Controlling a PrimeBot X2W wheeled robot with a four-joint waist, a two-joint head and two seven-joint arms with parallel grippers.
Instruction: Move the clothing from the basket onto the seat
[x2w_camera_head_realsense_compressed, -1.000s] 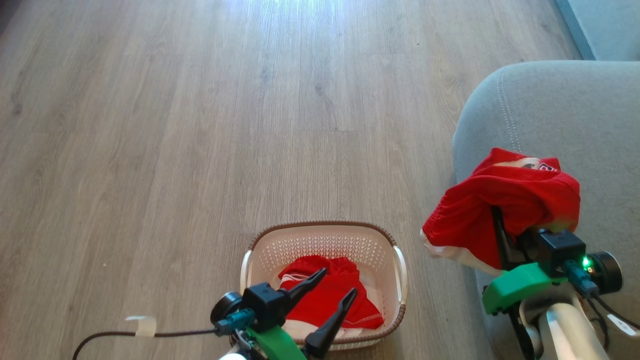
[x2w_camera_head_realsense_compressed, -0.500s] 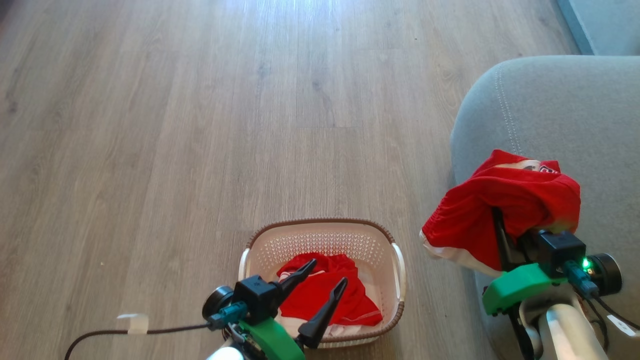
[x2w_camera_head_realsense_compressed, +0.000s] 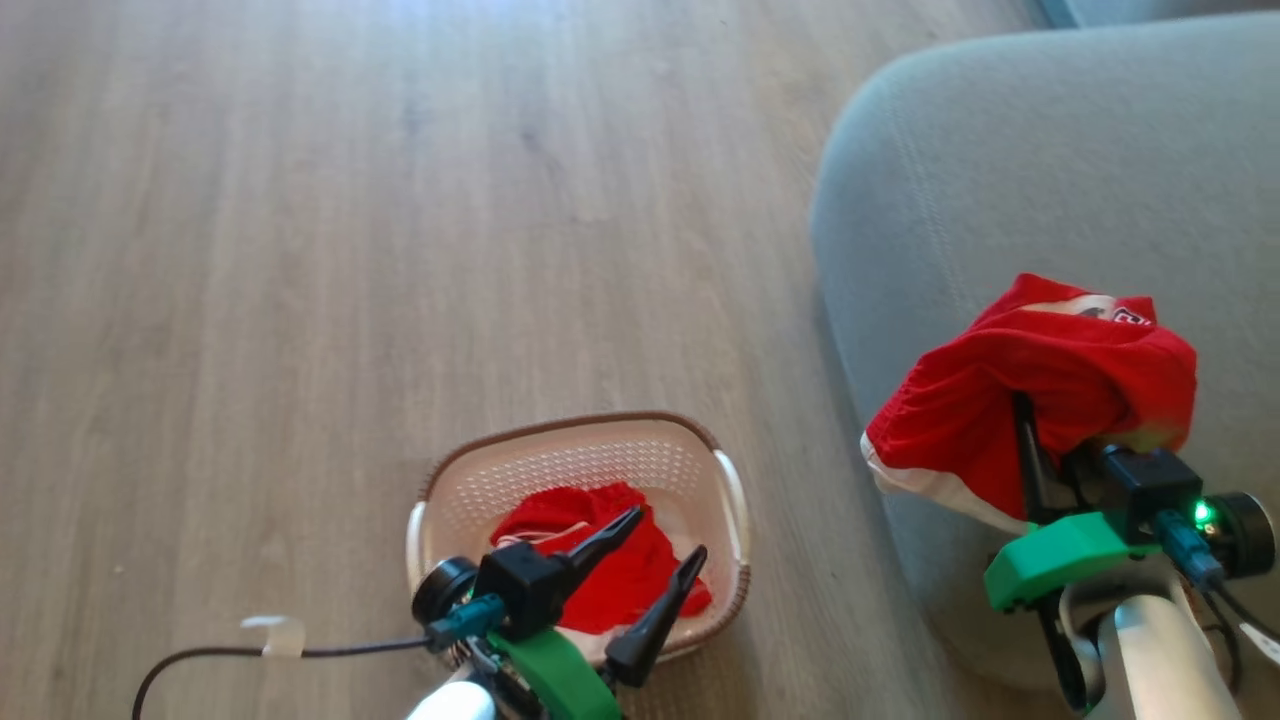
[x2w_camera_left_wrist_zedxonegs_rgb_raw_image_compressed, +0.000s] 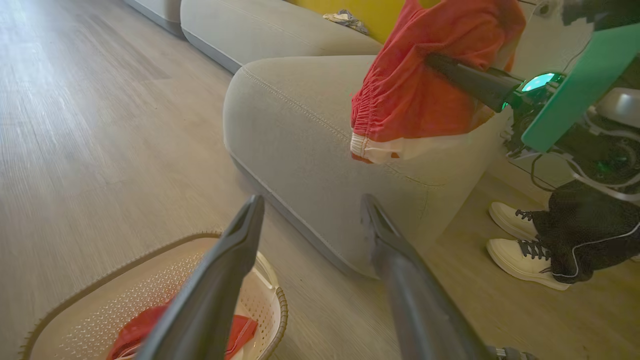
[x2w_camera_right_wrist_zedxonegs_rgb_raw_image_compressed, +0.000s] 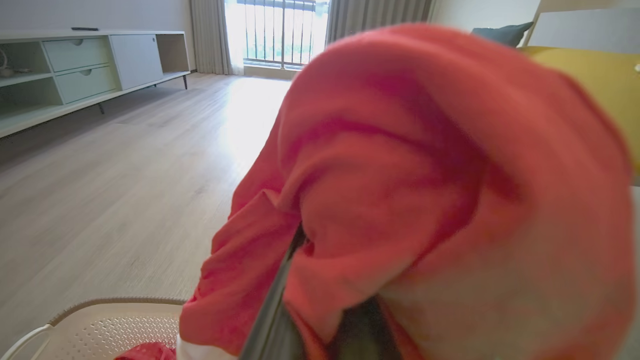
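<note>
— Two red pieces, by our count. Where is our right gripper (x2w_camera_head_realsense_compressed: 1035, 455)?
— At four o'clock in the head view. Its dark fingers are pinched on a bright red soft garment with a white hem (x2w_camera_head_realsense_compressed: 1040, 390), which drapes over them and hides the tips. The bundle hangs at the near edge of the large grey upholstered seat cushion (x2w_camera_head_realsense_compressed: 1050, 170), which takes up the one-to-three o'clock part of that view.
— Is it touching the cushion?
— We cannot tell. In the left wrist view the white hem hangs right by the cushion's rounded side.
— And the other piece?
— A second red garment (x2w_camera_head_realsense_compressed: 540, 515) lies crumpled inside the cream perforated plastic basket with a brown woven-look rim (x2w_camera_head_realsense_compressed: 570, 455). The basket stands on the pale wood floor (x2w_camera_head_realsense_compressed: 350, 250) at six o'clock, with a strip of floor between it and the cushion.
— Our left gripper (x2w_camera_head_realsense_compressed: 668, 534)?
— Spread wide, gripping nothing, above the basket's near half, fingers pointing toward one o'clock.
— Anything else?
— A dark cable with a tab of pale tape (x2w_camera_head_realsense_compressed: 272, 632) lies at seven o'clock. In the left wrist view, a person's white laced shoes (x2w_camera_left_wrist_zedxonegs_rgb_raw_image_compressed: 520, 245) stand at four o'clock, beside the cushion.
</note>
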